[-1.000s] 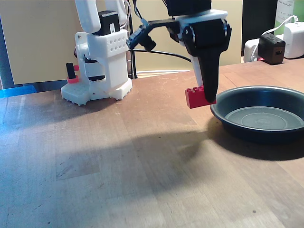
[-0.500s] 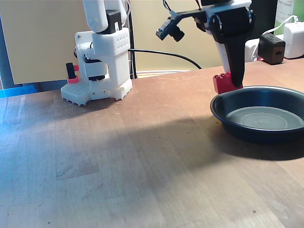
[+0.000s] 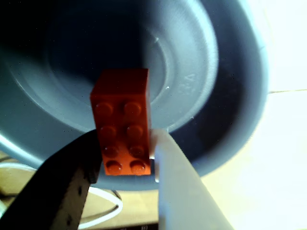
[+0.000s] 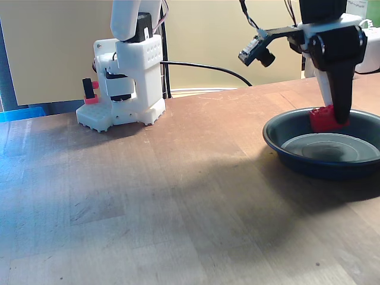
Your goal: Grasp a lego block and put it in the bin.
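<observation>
Gripper [image 3: 128, 160] holds the lego block [image 3: 123, 120] clamped between its two fingers, dark finger on the left of the wrist view and pale finger on the right, gripping the brick across its short sides at the near end. The block's long axis runs straight out from the fingertips, so most of its length projects free beyond them. Key relation: the block hangs above the bin [image 3: 240, 96], with the pan's ringed floor directly behind it in the wrist view; in the fixed view the gripper [image 4: 338, 119] and block [image 4: 323, 119] sit inside the outline of the bin's [image 4: 279, 145] rim, toward its far side. Whether the block touches the pan floor cannot be told; it looks just above it. Judgement: the release only needs the jaws parted, and the drop should land inside. Block appearance: red-orange plastic, two rows of four studs facing the wrist camera, edges crisp, no visible damage.
</observation>
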Controlling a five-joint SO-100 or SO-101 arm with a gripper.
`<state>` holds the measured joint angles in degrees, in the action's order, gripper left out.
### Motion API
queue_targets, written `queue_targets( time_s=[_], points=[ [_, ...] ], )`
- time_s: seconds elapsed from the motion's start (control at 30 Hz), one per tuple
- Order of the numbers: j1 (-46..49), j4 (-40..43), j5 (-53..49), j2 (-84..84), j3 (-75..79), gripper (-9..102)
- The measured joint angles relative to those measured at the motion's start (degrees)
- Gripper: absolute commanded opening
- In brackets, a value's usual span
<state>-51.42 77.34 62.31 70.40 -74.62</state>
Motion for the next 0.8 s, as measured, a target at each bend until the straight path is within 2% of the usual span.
queue_targets(
  time_s=[0.23, 0.5, 0.8],
  points=[
    [1.85, 0.0, -3.08, -2.29, 1.05, 0],
    [4.22, 0.0, -8.44, -2.29, 1.05, 16],
    [5.01, 1.23, -9.76, -2.29, 1.05, 16]
  ],
)
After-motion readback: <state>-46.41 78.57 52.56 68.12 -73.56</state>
